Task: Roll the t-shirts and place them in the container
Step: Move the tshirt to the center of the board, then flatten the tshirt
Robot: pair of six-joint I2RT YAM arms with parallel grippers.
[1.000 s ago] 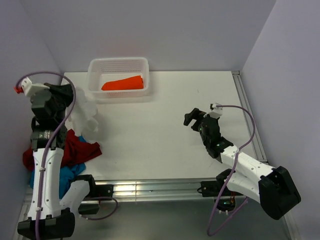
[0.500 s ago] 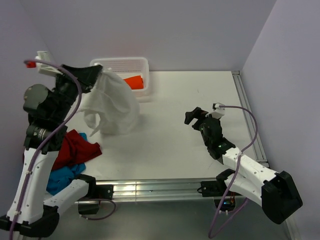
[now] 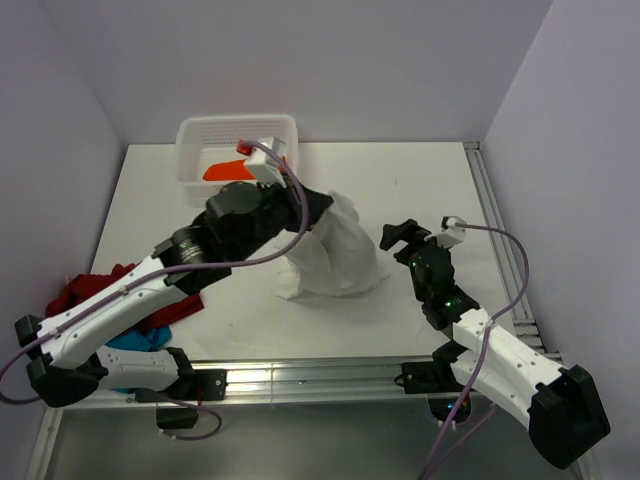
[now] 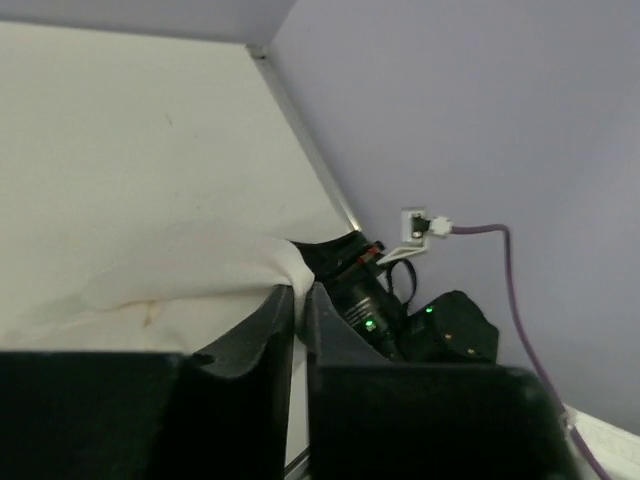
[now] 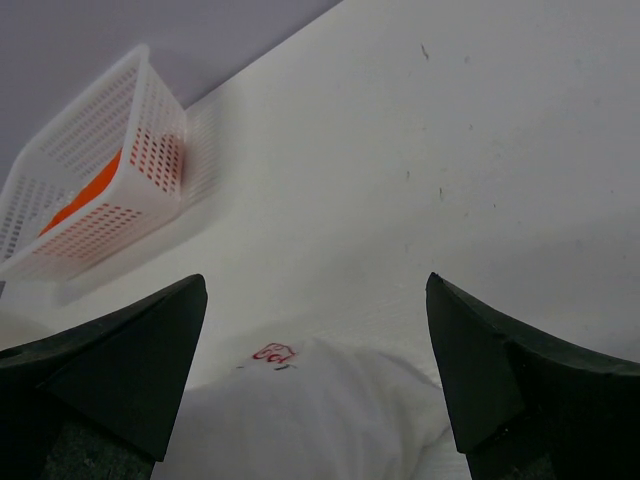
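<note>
The white t-shirt (image 3: 335,255) hangs mid-bench (image 3: 430,180), with its bottom touching the top. We see our left fingers (image 3: 318,207) pinched tight on its top. Our right fingers (image 3: 398,237) are spread wide just beside it, holding nothing.

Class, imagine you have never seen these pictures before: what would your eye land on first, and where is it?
The white t-shirt, held up in a bunch by the shut left gripper at mid-table, draws the eye first, with the open right gripper just to its right. Next come the orange t-shirt in the white basket at the far edge and the dark red t-shirt heaped at the near left.
</note>
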